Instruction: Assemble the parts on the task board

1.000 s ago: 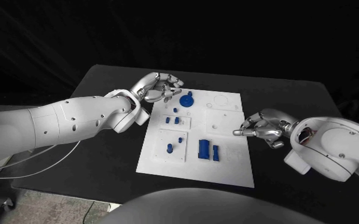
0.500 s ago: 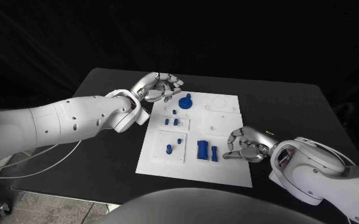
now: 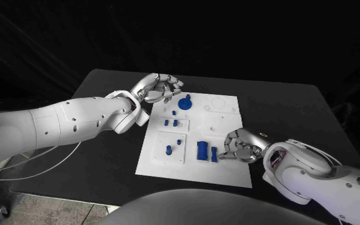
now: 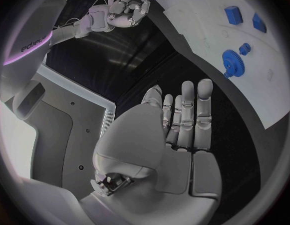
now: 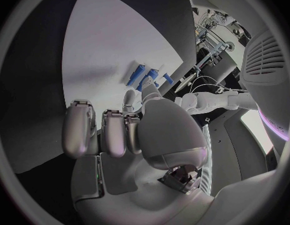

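My right hand hangs over the near right part of the white board, fingers curled inward with their tips close to the two upright blue blocks. I see nothing between those fingers, and from the wrist camera the hand looks bent over bare white board, with the blue blocks a little way beyond the fingertips, apart from them. Whether a fingertip touches the smaller block I cannot tell from the head camera.

My left hand sits at the far left corner of the board, over the black table, just beside the blue gear. From the head camera its fingers look loosely bent; from its own wrist camera the hand has its fingers laid out straight and close together, holding nothing, with the gear near the board's edge just past the fingertips.

Further out on the board, two small blue pieces stand in a raised white square on the left side, and below them another white square carries more small blue pieces. A ring-shaped outline marks the far right part of the board.
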You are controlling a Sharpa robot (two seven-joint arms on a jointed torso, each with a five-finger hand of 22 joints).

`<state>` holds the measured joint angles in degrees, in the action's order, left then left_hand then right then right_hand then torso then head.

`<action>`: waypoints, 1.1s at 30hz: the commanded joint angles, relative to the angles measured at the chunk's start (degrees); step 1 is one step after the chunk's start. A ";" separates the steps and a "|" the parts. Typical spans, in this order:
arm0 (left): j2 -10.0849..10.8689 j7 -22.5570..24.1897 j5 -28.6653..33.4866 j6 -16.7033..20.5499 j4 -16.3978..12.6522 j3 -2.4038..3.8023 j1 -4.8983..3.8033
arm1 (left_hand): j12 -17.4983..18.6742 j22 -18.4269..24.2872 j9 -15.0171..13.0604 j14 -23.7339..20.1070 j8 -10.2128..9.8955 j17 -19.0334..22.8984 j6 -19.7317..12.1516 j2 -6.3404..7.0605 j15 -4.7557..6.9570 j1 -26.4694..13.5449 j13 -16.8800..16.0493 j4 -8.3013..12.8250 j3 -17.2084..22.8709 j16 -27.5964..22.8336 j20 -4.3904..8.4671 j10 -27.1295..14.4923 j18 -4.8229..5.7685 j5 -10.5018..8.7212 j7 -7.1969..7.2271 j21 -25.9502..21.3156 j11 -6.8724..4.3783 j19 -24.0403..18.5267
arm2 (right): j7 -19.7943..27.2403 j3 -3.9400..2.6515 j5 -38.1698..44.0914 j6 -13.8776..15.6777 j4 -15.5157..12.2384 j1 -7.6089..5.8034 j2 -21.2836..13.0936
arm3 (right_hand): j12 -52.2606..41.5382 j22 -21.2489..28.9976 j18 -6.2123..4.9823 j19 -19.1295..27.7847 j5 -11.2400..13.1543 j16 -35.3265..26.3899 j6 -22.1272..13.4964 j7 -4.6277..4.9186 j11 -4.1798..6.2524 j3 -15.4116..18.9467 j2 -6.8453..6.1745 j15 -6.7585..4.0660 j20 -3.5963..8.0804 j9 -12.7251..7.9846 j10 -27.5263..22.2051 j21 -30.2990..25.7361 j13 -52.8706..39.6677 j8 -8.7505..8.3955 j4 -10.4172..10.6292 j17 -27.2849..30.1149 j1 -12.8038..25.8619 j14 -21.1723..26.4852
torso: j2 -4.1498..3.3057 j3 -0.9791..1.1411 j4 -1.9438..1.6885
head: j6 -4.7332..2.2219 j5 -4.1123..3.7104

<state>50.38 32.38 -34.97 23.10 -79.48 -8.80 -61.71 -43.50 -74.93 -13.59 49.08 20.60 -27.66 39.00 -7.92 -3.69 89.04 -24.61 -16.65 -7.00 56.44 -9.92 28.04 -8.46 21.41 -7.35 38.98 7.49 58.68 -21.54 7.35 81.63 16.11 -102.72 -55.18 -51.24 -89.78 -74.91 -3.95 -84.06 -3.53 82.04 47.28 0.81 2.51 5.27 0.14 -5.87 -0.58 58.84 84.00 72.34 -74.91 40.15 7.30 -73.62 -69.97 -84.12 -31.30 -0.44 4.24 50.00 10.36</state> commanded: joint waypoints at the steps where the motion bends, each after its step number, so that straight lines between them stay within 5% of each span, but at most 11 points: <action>1: -0.14 0.45 0.38 -1.01 0.00 -0.04 0.01 | -0.01 -3.42 0.10 0.18 0.28 -0.06 0.21 -0.16 -0.01 0.29 0.05 0.14 -0.09 0.39 0.11 0.52 -0.29 0.31 0.15 0.22 0.07 0.33 | -1.94 0.00 0.61 -1.01 0.69 0.49 0.74 | -0.22 -10.07 0.16 -0.21 0.41 -0.24 0.19 0.11 0.49 0.09 -0.09 -0.46 0.41 0.09 6.00 -0.22 -15.09 0.23 0.40 0.14 0.60 -3.05 | 0.21 -0.05 -0.02 | 0.00 -0.09; 12: 0.04 0.32 0.38 -1.17 -0.06 -0.69 0.01 | 0.01 -3.40 0.13 0.16 0.27 -0.05 0.19 -0.16 -0.02 0.36 0.09 0.15 -0.06 0.41 0.10 0.53 -0.31 0.39 0.16 0.12 0.09 0.27 | -2.60 -0.01 0.25 -1.43 2.57 1.88 3.02 | -0.22 -10.02 0.12 -0.16 0.54 -0.31 0.00 0.08 0.53 0.47 -0.82 -0.49 0.45 0.22 6.00 -0.43 -15.09 0.52 0.90 0.26 0.98 -3.03 | 0.47 0.00 -0.04 | 0.00 0.08; 33: 0.14 0.09 0.38 -1.49 -0.07 -0.86 0.01 | 0.04 -3.39 0.18 0.13 0.25 -0.05 0.16 -0.16 -0.04 0.45 0.16 0.14 -0.03 0.43 0.09 0.54 -0.31 0.52 0.16 0.08 0.13 0.24 | -3.92 -0.04 0.52 -0.89 3.72 2.15 4.10 | -0.22 -10.01 0.12 -0.19 0.32 -0.35 -0.41 -0.02 0.62 -0.41 -0.31 -0.57 0.54 0.79 6.00 -0.51 -15.09 1.52 0.60 0.30 -0.73 -3.04 | 0.87 0.03 0.02 | 0.00 0.36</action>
<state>50.54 32.21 -34.91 22.49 -79.44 -9.68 -61.69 -43.50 -74.92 -13.47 49.08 20.60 -27.66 39.00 -7.99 -3.69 89.10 -24.50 -16.64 -7.00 56.66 -9.92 28.24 -8.45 21.80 -7.35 38.98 7.69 58.68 -25.17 7.33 81.65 15.37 -98.90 -53.08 -47.08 -89.78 -74.95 -3.95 -84.02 -3.31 82.04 47.29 0.81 2.88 5.17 -0.16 -6.07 -0.59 59.56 84.04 72.11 -74.91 41.44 7.84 -73.41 -70.29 -83.91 -30.51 -0.43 4.24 50.00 10.59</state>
